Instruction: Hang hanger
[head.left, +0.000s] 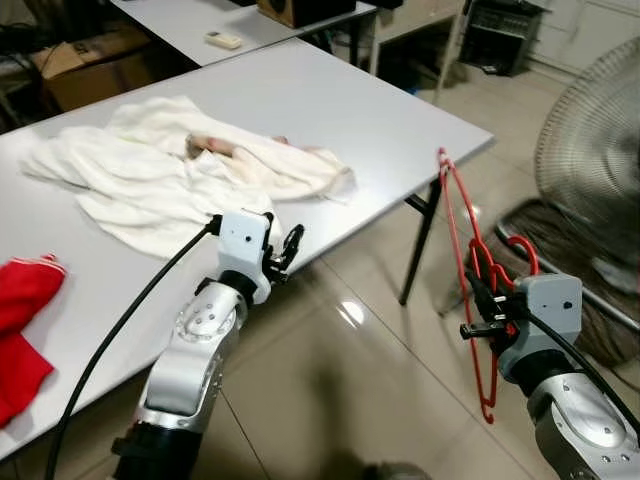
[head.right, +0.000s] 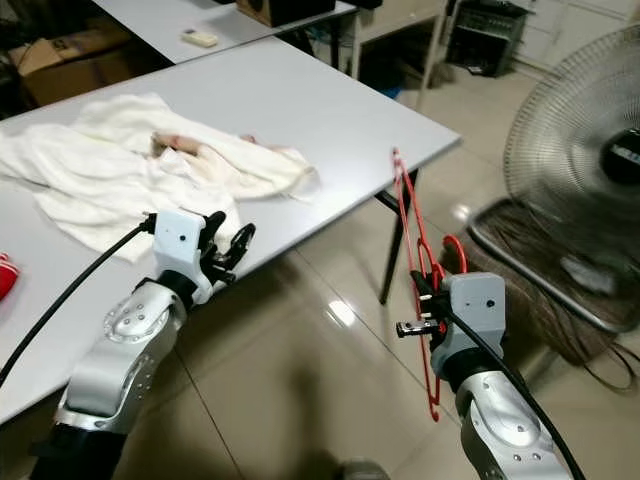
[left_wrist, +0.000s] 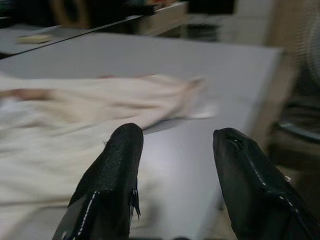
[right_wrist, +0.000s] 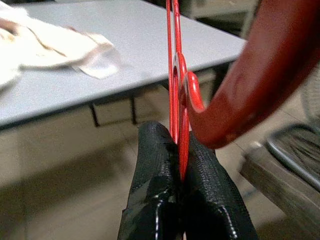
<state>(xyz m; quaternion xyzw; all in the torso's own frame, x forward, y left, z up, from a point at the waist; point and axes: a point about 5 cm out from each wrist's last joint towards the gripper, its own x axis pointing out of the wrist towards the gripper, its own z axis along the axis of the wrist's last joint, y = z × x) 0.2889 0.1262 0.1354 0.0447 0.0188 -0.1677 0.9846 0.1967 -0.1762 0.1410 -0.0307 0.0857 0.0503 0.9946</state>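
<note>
Right gripper (right_wrist: 179, 165) — fingers (right_wrist: 152, 190) clamped tight on the thin red hanger (head.left: 462, 230), held in the air over the tiled floor (head.left: 330, 370), off the counter's near right corner. In the right wrist view the wire frame runs straight up from between the fingers, and the hook (right_wrist: 260, 75) curves across close to the lens. In the head views the hanger stands nearly upright, its upper end near the counter corner and its lower end below the gripper.

Left gripper (head.left: 285, 250) — fingers (left_wrist: 115, 175) spread apart, gripping nothing, poised at the front edge of the grey counter (head.left: 330, 110), just beside the white cloth (head.left: 150, 170). The cloth lies crumpled across the counter's left half; a pinkish-brown patch shows among its folds.

A red cloth (head.left: 20, 320) lies at the counter's far left edge, well apart from the white one. A floor fan (head.left: 590, 150) stands to the right, beyond the hanger. Behind, a second counter (head.left: 230, 20) carries a small pale remote (head.left: 223, 40).
</note>
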